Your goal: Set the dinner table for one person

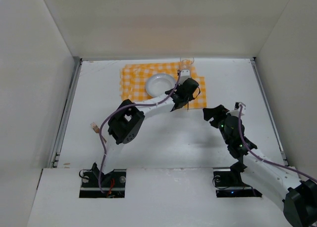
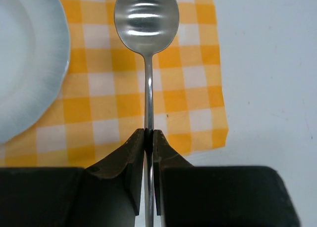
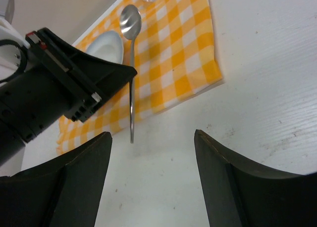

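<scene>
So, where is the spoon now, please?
In the left wrist view the spoon is held in the left pincer, over the checked cloth, right of the plate.

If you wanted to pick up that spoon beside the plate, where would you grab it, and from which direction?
The slim handle, about midway, from straight above, fingers closing across its width. The spoon has a straight, narrow handle that suits a pinch, while its bowl is broad and rounded and would likely slip. The left gripper pinches it just so.
</scene>
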Robot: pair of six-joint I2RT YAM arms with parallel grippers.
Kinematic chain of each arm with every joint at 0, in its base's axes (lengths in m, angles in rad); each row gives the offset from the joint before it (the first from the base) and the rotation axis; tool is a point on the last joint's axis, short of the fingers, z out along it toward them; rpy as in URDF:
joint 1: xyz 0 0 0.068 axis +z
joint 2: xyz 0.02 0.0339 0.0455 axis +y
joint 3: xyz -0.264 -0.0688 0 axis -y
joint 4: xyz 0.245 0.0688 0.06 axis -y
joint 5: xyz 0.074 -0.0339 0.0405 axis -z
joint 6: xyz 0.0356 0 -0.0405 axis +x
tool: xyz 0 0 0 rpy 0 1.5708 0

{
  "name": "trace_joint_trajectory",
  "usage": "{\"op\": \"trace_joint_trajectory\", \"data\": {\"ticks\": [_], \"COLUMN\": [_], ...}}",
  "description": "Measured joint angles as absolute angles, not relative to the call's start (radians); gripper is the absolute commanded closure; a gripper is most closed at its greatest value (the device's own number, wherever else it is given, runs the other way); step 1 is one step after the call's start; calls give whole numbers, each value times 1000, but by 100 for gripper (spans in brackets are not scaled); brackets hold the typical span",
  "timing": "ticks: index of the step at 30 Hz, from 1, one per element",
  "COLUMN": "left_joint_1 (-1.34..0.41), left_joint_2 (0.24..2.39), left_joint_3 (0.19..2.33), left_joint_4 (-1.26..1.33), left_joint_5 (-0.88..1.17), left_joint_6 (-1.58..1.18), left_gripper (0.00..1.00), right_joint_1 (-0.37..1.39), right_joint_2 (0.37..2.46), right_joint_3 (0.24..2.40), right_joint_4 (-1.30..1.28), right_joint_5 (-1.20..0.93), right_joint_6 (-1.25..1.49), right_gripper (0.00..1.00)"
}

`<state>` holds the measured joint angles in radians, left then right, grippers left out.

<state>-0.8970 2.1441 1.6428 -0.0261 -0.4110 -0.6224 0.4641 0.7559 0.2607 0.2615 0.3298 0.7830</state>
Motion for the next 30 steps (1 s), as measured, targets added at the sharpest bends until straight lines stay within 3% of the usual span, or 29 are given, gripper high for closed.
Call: {"op": "trace_joint_trajectory", "data": {"ticks": [11,30], "left_joint_1": [-773,-779], "left_joint_2": [2304,2394], "left_joint_3": [1832,1907], "left_joint_4": [-39,-47], "left_joint_5": [-397,-345], "left_joint_6": [-623,-637], "left_gripper": [98,96], "right_joint_1": [464,464], "right_joint_2": [750,750], "right_joint_3": [260,260], "right_joint_4": [262,262], "right_joint_5": [330,330], "right_joint_6": [783,783], "right_gripper": [27,26]}}
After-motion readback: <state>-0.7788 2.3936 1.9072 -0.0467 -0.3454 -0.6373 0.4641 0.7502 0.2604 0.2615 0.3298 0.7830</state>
